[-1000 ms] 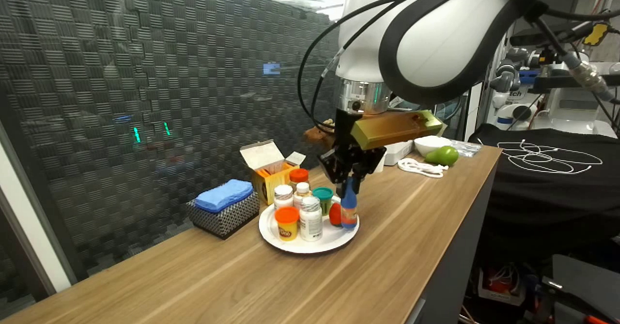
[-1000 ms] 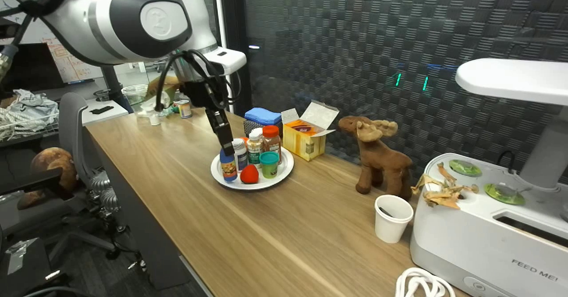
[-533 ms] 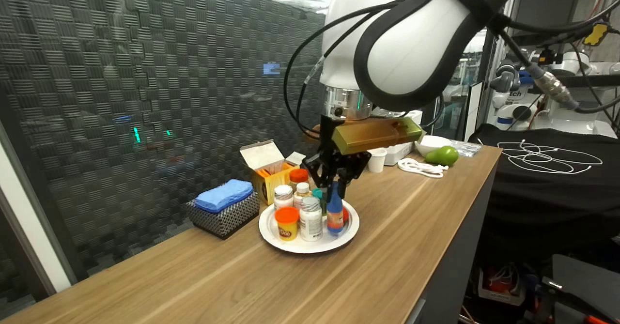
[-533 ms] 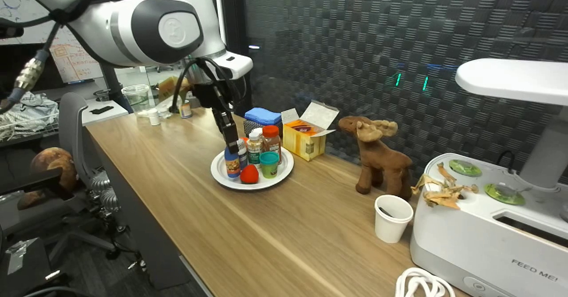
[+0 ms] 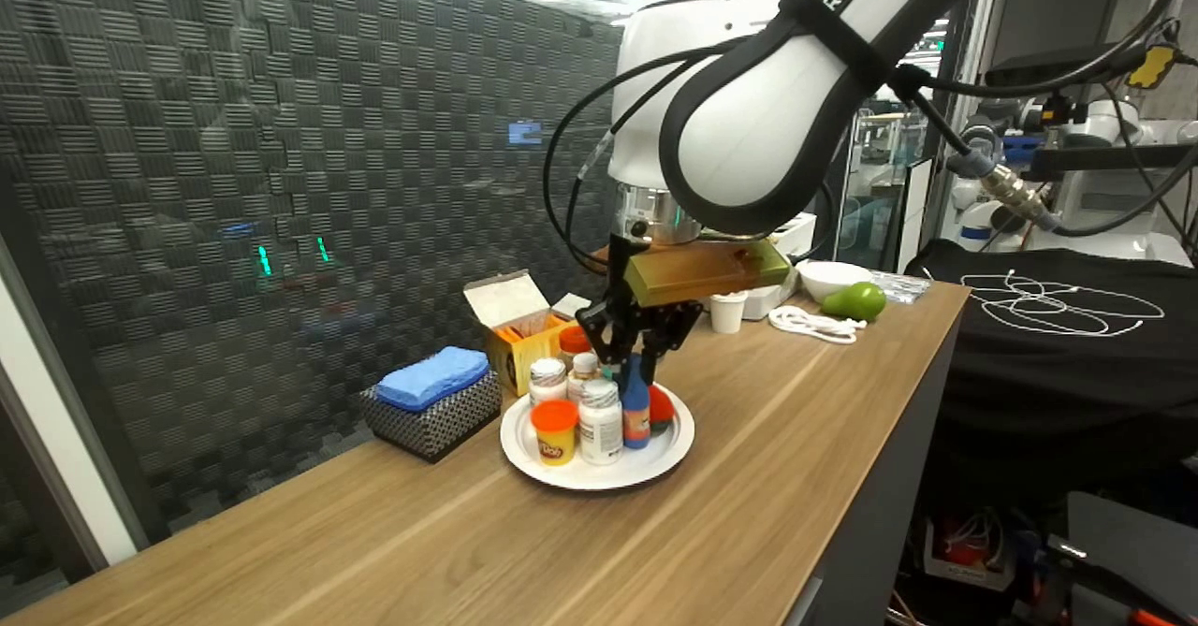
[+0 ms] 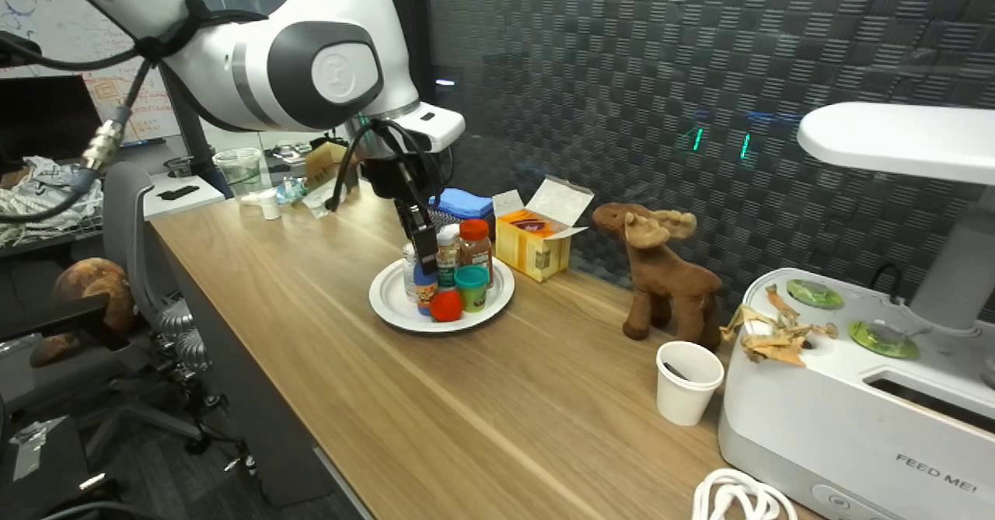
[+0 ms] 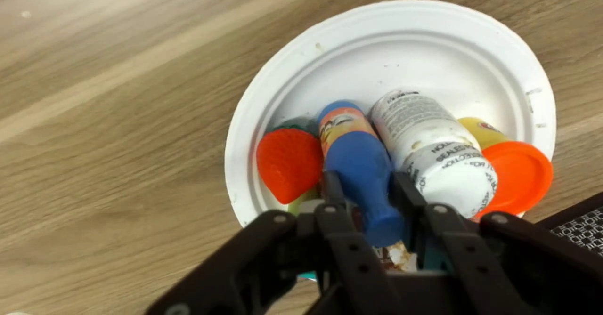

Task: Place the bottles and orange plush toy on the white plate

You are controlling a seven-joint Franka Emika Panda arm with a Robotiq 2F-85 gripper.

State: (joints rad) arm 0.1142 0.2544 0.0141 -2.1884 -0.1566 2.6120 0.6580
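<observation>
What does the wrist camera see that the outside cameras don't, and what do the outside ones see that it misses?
Only the wrist view shows clear black letters on the cap of the white bottle and small marks on the white plate. Only the exterior views show the white robot arm, the blue cloth and, plainest in an exterior view, the brown toy moose. All of them share the end effector shut around the blue bottle, with the red-orange plush toy beside it on the plate.
</observation>
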